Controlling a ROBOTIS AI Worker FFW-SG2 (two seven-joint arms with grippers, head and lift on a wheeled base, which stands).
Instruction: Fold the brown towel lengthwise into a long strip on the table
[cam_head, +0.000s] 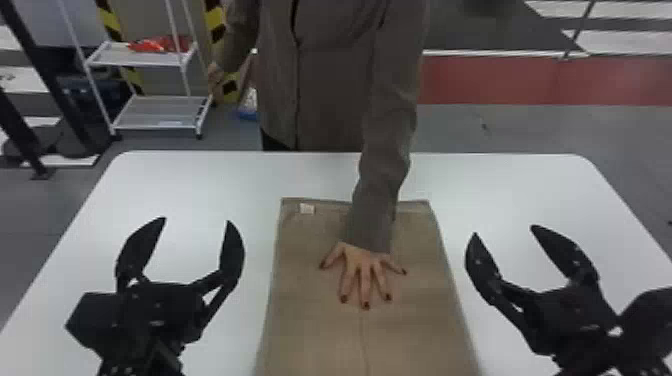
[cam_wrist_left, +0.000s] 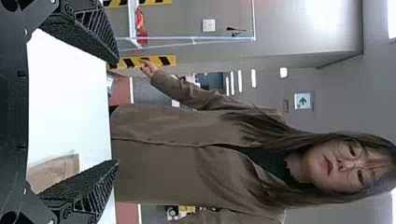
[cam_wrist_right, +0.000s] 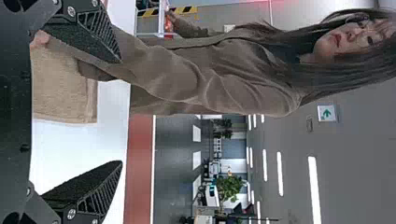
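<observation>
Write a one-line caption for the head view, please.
A person's hand lies flat on the brown towel, between the open left gripper and open right gripper.

A person's dark-nailed hand lies spread on the rectangular brown cloth towel on the white table, between the black two-fingered left gripper and matching right gripper, both with fingers apart

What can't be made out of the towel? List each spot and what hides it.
- Brown towel, near end: head view, cut off by bottom edge.
- Its part under the person's hand and sleeve: head view, covered by them.
- Any print on the white tag: head view, too small.
</observation>
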